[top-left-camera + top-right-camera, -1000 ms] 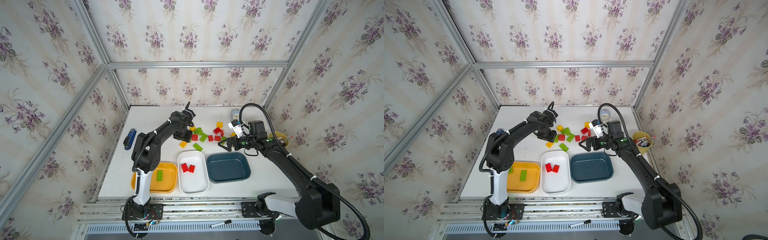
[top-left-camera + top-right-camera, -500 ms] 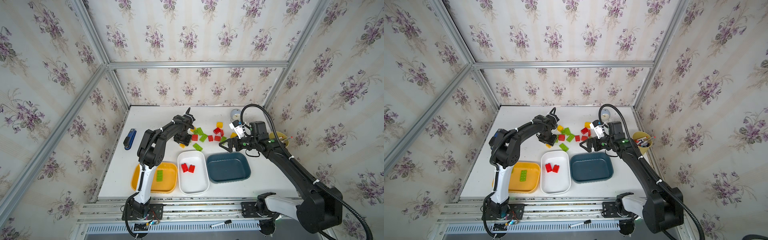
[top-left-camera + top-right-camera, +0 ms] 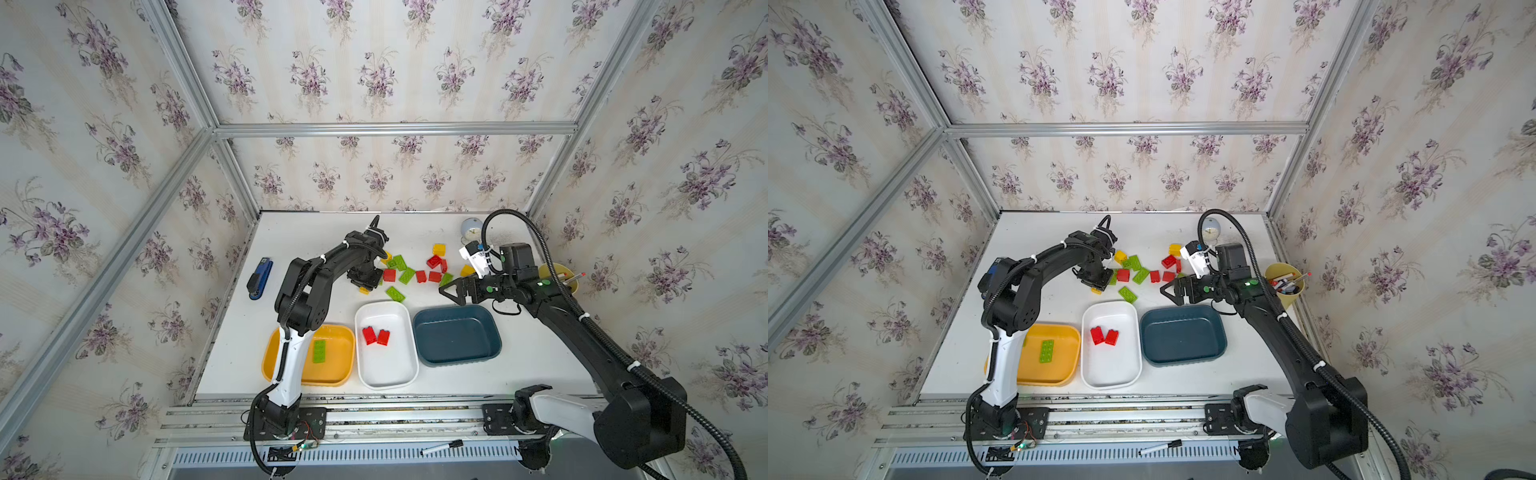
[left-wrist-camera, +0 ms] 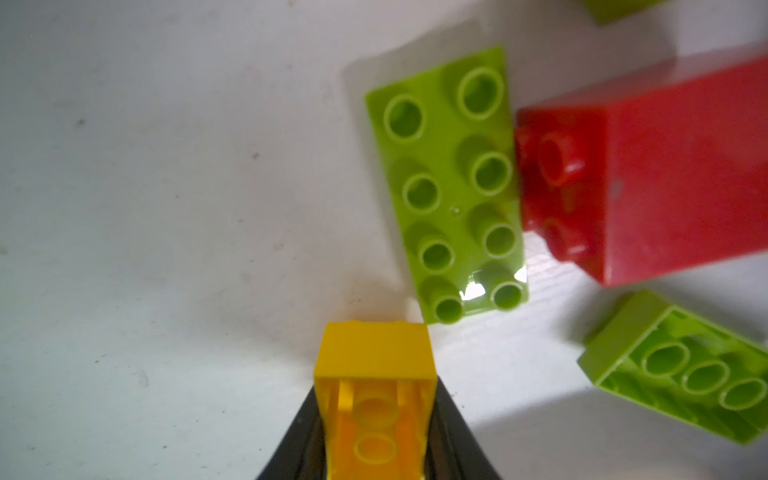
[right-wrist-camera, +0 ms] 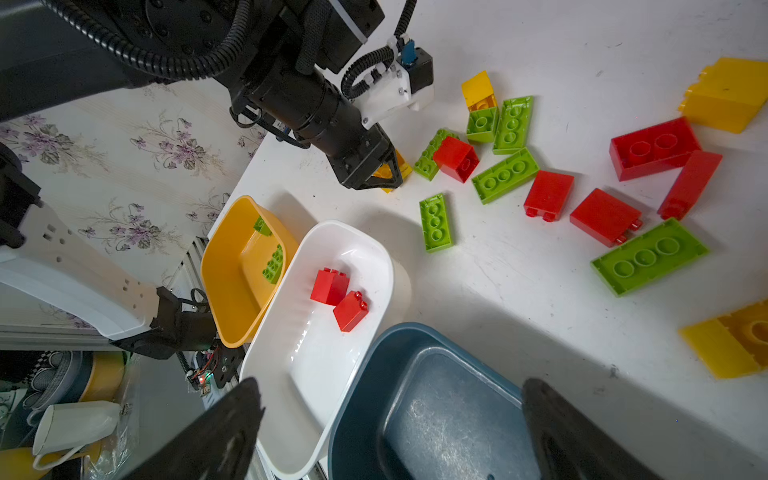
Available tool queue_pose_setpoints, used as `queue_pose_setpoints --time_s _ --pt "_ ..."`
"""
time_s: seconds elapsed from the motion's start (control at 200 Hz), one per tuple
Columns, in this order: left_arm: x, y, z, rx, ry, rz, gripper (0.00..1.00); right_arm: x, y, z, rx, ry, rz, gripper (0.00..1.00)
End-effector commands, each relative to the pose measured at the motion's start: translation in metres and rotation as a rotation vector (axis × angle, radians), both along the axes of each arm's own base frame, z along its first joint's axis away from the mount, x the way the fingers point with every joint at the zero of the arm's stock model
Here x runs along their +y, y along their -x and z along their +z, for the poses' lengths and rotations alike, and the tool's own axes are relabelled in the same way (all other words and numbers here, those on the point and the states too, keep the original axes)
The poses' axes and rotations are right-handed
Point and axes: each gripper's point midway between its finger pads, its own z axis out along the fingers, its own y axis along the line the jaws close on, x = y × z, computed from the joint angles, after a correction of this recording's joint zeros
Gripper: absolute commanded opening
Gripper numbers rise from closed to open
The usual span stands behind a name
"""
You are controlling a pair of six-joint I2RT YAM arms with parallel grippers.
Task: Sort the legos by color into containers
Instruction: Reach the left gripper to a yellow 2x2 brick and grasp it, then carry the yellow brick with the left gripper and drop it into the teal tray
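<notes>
Left wrist view: left pincer clenched on glossy, hollow-bottomed yellow brick; right pincer spread wide.

Cream wallpaper with purple flower sprigs, aluminium frame bars, scuffed white tabletop, seemingly soft daylight.

Three trays side by side, loose bricks behind; stapler left

left gripper down mid-table, closed on a small yellow plastic brick. right gripper jaws wide, just past the far rim of the dark teal plastic tray. white plastic tray: two red bricks. orange-yellow plastic tray: two lime green bricks. All three trays sit along the near edge of the white table.
</notes>
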Motion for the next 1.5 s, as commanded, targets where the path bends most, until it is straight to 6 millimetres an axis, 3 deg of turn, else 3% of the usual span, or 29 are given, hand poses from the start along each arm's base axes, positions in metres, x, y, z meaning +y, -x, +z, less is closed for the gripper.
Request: queue_pose_setpoints --time_s 0.0,0.15,0.385,0.515,0.74,0.835,1.1,1.224,1.284,1.349,1.494 --pt "0.001 -0.003 0.009 -0.017 0.012 -0.006 0.3 0.0 -0.002 0.009 -0.032 0.0 0.007 1.0" --pt "-0.001 -0.002 0.045 -0.065 0.049 0.015 0.31 -0.001 -0.003 0.01 -0.035 0.004 0.003 1.0" --pt "-0.019 0.035 0.108 -0.053 0.194 0.075 0.33 -0.002 -0.006 0.009 -0.044 0.009 0.001 1.0" --pt "-0.049 0.071 0.134 -0.042 0.272 0.064 0.35 -0.008 -0.01 0.009 -0.045 0.007 -0.017 1.0" --pt "-0.114 0.123 0.16 -0.011 0.399 0.021 0.34 -0.019 -0.006 0.008 -0.047 0.003 -0.043 1.0" --pt "-0.147 0.14 0.161 0.007 0.446 -0.015 0.34 -0.026 -0.003 0.006 -0.043 0.004 -0.067 1.0" --pt "-0.208 0.177 0.124 0.093 0.441 -0.124 0.33 -0.045 0.011 -0.004 -0.028 0.009 -0.127 1.0" --pt "-0.215 0.181 0.098 0.126 0.409 -0.137 0.37 -0.05 0.016 -0.004 -0.029 0.015 -0.142 1.0" --pt "-0.216 0.179 0.095 0.124 0.405 -0.14 0.49 -0.052 0.017 -0.003 -0.031 0.019 -0.145 1.0" --pt "-0.216 0.177 0.103 0.105 0.416 -0.148 0.59 -0.052 0.019 -0.002 -0.035 0.024 -0.143 1.0" --pt "-0.202 0.168 0.131 0.051 0.443 -0.146 0.61 -0.051 0.018 0.003 -0.037 0.007 -0.139 1.0"
